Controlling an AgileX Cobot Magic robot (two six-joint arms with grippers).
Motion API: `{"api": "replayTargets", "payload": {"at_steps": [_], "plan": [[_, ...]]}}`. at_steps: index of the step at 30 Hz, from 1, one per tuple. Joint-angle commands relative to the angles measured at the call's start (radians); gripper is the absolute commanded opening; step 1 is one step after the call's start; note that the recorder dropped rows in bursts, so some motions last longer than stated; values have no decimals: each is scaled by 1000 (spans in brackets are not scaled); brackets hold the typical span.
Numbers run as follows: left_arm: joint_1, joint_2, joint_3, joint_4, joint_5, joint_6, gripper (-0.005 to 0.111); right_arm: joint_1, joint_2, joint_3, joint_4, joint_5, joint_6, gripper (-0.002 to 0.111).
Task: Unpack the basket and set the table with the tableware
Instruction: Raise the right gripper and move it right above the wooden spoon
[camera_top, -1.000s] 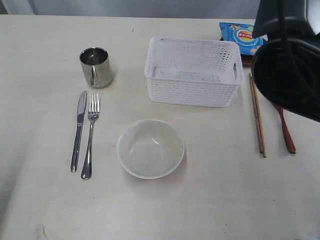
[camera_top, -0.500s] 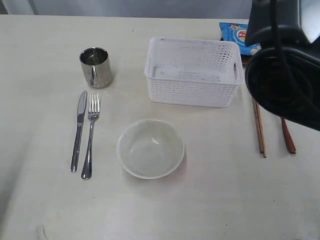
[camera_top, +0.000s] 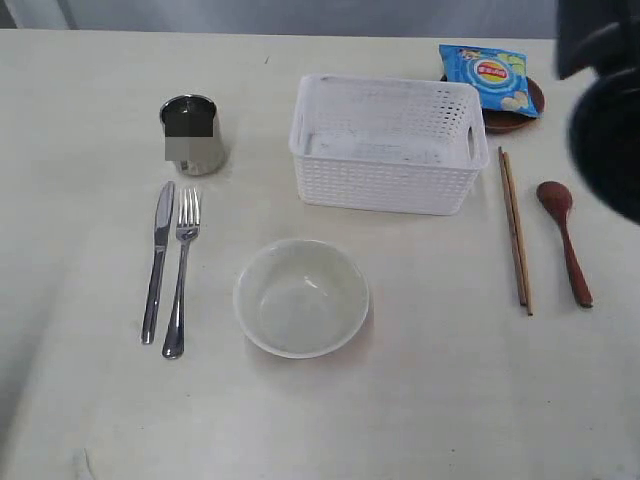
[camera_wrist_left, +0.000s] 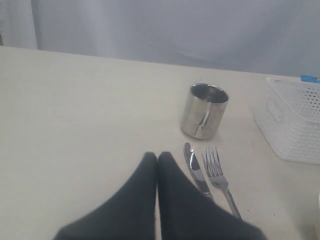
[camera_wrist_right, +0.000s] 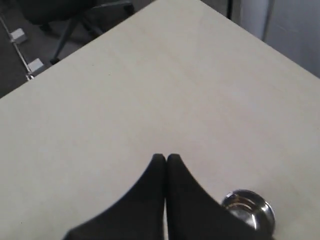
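While the left fingers (camera_wrist_left: 145, 180) are seen pressed together with nothing between them, their tips are pointed over the table (camera_top: 90, 80) toward the knife (camera_top: 158, 260) and the fork (camera_top: 182, 270). These two are laid side by side on the left of the table, apart from each other, the knife on the outer side. The cup (camera_top: 192, 135) is stood upright just beyond their upper ends. The bowl (camera_top: 301, 297) is set upright in the middle, nearer the camera than the basket (camera_top: 385, 145), which is placed toward the far side with its long wall facing the bowl. To the right of the basket the chopsticks (camera_top: 515, 230) are laid close together, and the spoon (camera_top: 565, 240) is laid beside them, further right and not touching them. Behind the basket's right end the plate (camera_top: 520, 112) is seen, with a blue chip bag (camera_top: 487, 75) lying on it. The right fingers (camera_wrist_right: 155, 190) are likewise pressed together and nothing is held. In the exterior view the right arm (camera_top: 605, 120) is shown only as a dark blur at the right edge.
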Motion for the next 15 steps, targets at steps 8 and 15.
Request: {"api": "replayTargets", "payload": {"at_steps": [8, 15], "plan": [[1, -4, 3, -3, -11, 1, 0, -117, -463, 981, 249, -526, -454, -1], [1, -4, 3, -3, -11, 1, 0, -355, -499, 1056, 248, -343, -363, -1]]}}
